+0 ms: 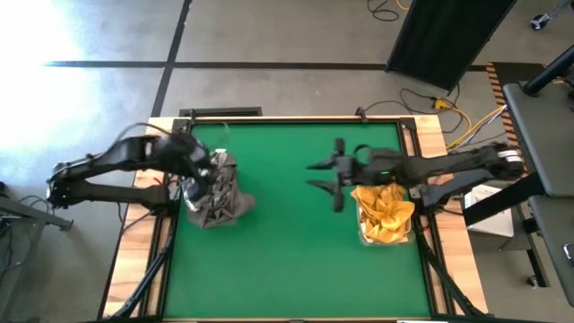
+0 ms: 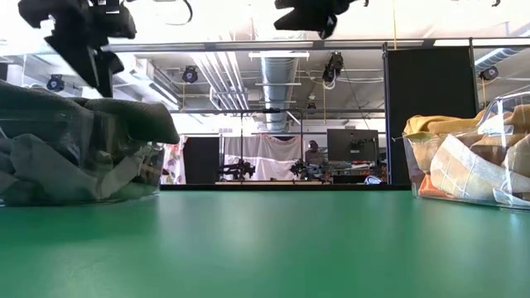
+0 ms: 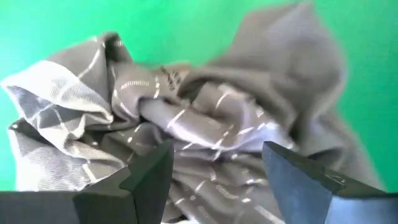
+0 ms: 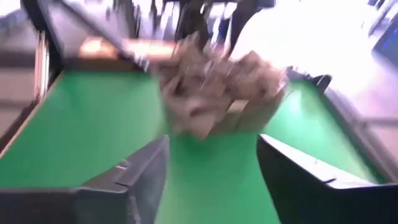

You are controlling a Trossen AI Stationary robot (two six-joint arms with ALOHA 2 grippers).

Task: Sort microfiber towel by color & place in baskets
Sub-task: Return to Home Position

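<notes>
Several grey towels [image 1: 218, 196] are heaped in the left see-through basket [image 2: 124, 175], and one drapes over its rim. My left gripper [image 1: 204, 172] hangs open just above this heap; in the left wrist view its fingers [image 3: 217, 155] stand apart over the grey folds [image 3: 205, 118]. Orange-yellow towels [image 1: 386, 213] fill the right basket [image 2: 497, 182]. My right gripper [image 1: 337, 175] is open in the air over the middle of the table, to the left of the orange towels. Its wrist view looks past the open fingers [image 4: 211, 149] toward the grey heap [image 4: 214, 93].
Green mat [image 1: 296, 260] lies bare between the two baskets and along the near side. The table's wooden frame [image 1: 430, 135] carries cables on the far right. A dark panel [image 1: 448, 36] and floor cables lie beyond the far edge.
</notes>
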